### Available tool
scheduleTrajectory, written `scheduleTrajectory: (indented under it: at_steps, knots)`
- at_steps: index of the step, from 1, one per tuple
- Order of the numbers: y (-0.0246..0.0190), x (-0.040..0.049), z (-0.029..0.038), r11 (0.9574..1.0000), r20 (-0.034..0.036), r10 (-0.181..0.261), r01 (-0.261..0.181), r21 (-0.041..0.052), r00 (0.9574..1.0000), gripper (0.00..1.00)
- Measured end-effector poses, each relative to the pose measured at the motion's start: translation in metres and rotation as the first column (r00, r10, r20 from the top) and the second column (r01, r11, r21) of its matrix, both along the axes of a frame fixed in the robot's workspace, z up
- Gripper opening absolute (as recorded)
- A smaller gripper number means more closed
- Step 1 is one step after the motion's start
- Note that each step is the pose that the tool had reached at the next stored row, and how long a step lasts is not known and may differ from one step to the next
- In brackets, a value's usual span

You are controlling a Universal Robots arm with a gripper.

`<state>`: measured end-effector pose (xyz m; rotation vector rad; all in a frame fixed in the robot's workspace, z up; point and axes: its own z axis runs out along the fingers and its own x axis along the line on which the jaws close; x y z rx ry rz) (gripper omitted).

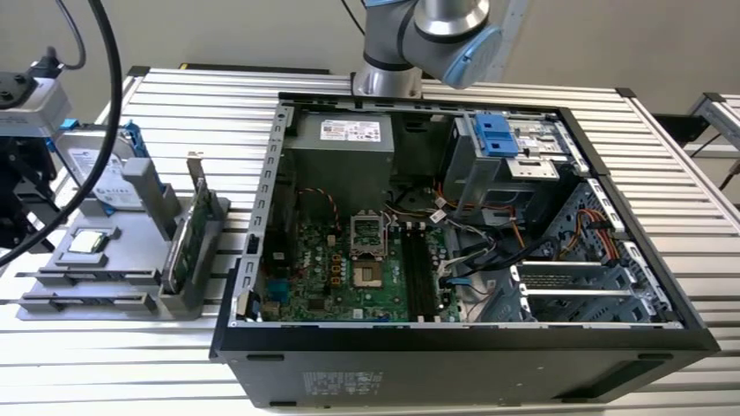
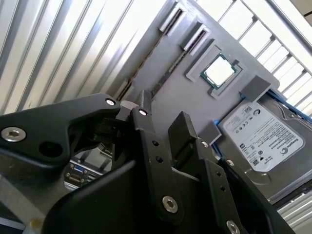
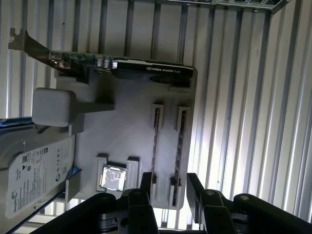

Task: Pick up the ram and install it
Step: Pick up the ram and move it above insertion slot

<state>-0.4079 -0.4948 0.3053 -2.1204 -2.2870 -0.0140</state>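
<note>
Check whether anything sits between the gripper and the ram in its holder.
Nothing visible does. The open gripper faces the gray holder, where the ram stands on edge in its slot, uncovered.

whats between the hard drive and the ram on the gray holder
A processor chip sits between hard drive and ram, in the first wrist view.

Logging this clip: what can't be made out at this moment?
1. Thin dark ram sticks in the grey slotted holder: edge-on in the first wrist view, faces sunk in the slots; which stick the gripper, jaws open, is over is unclear.
2. Black motherboard slots: too small in the exterior view to see their latches.
3. Silver hard drive: cut off by the picture's edge in the first wrist view.
</note>
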Motion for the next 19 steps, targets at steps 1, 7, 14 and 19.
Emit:
scheduleTrajectory:
  at_steps: [1, 7, 14, 19]
  knots:
    - [0.0, 0.0, -0.0006, 1.0, 0.0, 0.0, 0.0, -0.0005, 1.0, 1.0]
    - [0.0, 0.0, -0.0037, 1.0, 0.0001, 0.0, 0.0, -0.0031, 1.0, 1.0]
    - [0.0, 0.0, -0.0067, 1.0, 0.0001, 0.0, 0.0, -0.0055, 1.0, 1.0]
    - [0.0, 0.0, -0.0086, 1.0, -0.0001, 0.0, 0.0, -0.0075, 1.0, 1.0]
